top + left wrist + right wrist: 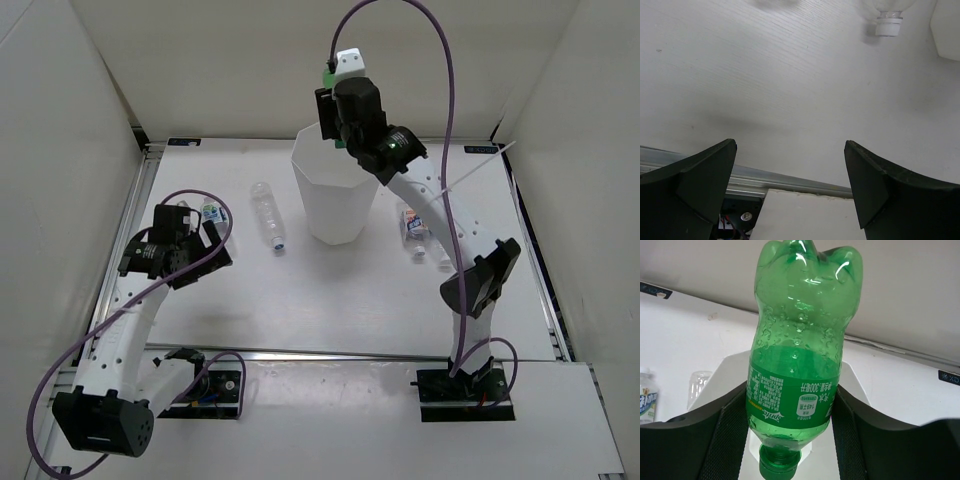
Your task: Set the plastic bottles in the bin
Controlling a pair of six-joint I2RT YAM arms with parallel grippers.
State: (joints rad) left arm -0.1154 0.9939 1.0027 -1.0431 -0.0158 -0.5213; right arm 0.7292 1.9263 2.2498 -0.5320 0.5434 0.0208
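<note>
My right gripper [792, 412] is shut on the translucent green bottle [800, 365], which hangs cap down over the open mouth of the white faceted bin [722, 372]. From above, that gripper [331, 100] sits over the bin [335, 200], and only a sliver of green bottle [328, 74] shows. Clear bottles lie on the table: one [268, 216] left of the bin, a labelled one [210, 212] by my left gripper [205, 242], two [412, 224] to the bin's right. The left gripper [790, 175] is open, with nothing between its fingers.
White walls enclose the table on three sides. A metal rail [350, 353] crosses in front of the arm bases. A bottle's white cap [888, 26] and a corner of the bin [947, 30] show at the top of the left wrist view.
</note>
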